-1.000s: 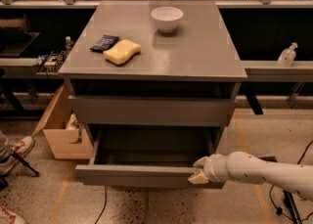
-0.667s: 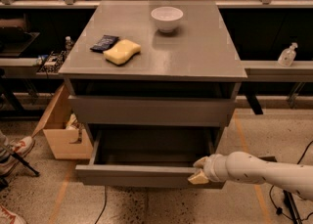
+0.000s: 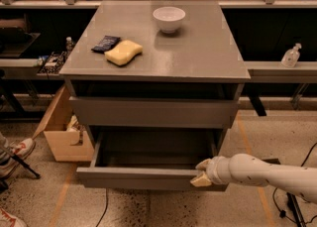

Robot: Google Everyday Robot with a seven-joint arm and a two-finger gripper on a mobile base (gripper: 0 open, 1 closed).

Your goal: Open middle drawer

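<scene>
The middle drawer [image 3: 148, 177] of the grey cabinet is pulled out towards me, and its bare grey interior [image 3: 153, 146] shows. The larger top drawer front [image 3: 153, 112] above it is closed. The bottom front is hidden under the open drawer. My gripper [image 3: 200, 173] is at the right end of the open drawer's front. Its tan fingers [image 3: 200, 181] are clamped over the front's top edge. My white arm [image 3: 267, 174] reaches in from the lower right.
On the cabinet top [image 3: 208, 52] are a white bowl [image 3: 169, 19], a yellow sponge [image 3: 124, 52] and a dark packet [image 3: 105, 43]. A cardboard box [image 3: 62, 132] stands on the floor at the left. A person's shoes [image 3: 15, 151] are at the far left. A sanitiser bottle [image 3: 290, 55] stands on the right shelf.
</scene>
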